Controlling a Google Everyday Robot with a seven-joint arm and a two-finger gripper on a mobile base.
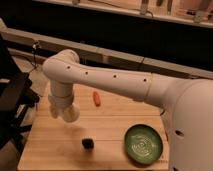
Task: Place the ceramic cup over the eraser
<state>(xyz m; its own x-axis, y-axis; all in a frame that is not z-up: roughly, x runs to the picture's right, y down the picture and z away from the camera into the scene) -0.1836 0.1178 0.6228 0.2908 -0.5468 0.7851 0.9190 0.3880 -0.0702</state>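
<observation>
The eraser is a tiny dark block on the wooden table, front middle. My gripper hangs at the end of the white arm over the table's left part, above and to the left of the eraser, clear of it. A pale cream rounded shape sits at the arm's tip; it may be the ceramic cup, but I cannot tell it apart from the gripper. No other cup shows on the table.
An orange elongated object lies at the back middle of the table. A round green plate sits at the front right. A black stand is left of the table. A dark counter runs behind.
</observation>
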